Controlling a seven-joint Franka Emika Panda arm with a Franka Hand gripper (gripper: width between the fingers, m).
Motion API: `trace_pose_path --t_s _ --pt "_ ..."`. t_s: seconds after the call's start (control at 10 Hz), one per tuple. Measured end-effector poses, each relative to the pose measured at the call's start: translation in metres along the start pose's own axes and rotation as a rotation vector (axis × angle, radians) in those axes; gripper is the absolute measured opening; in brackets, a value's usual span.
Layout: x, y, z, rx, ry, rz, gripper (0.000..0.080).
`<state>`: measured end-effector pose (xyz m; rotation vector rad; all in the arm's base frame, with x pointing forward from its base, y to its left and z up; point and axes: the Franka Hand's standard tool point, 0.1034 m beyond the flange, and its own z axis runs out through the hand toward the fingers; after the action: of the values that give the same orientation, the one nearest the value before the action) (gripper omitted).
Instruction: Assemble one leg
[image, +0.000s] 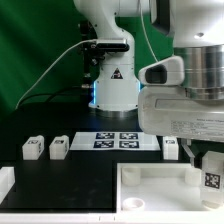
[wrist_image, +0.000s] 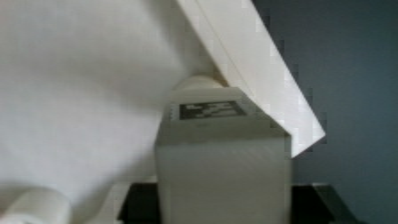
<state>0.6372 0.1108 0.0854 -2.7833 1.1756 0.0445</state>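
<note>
At the exterior view's left, two loose blocks (image: 33, 148) (image: 59, 148) stood side by side on the dark table (image: 60, 175), each showing a tag. Next came the marker board (image: 125, 140), lying flat before the arm's white base (image: 112, 85), and just beyond its right end stood a third block (image: 170, 147). The large white tray (image: 150, 190) filled the right part of the foreground. At the far right, the gripper (image: 207, 165) hung over the tray's right part, with the leg (image: 213, 180) just beneath it, tag facing the camera. In the wrist view the leg (wrist_image: 217, 150) rose upright along the centre line between the fingers, which seemed pinched on its lower end, though the pads themselves were hidden. The tray (wrist_image: 89, 90) lay slanted behind it.
</note>
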Motion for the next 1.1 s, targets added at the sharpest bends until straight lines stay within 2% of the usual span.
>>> trace_pose_path --t_s 0.4,0.6,0.7,0.8,0.9,1.0,1.1 --pt "-0.003 0.001 0.000 0.008 -0.010 0.638 0.0293" --pt "-0.002 0.003 0.000 0.020 -0.028 0.761 0.0293" --pt "-0.003 0.002 0.001 0.019 -0.029 0.760 0.0371" --pt "-0.003 0.002 0.001 0.019 -0.030 0.744 0.0371" --pt "-0.003 0.002 0.001 0.019 -0.029 0.684 0.0551" --pt "-0.006 0.001 0.003 0.016 -0.026 0.568 0.0551" --pt "-0.011 -0.001 0.005 0.012 -0.027 0.446 0.0629"
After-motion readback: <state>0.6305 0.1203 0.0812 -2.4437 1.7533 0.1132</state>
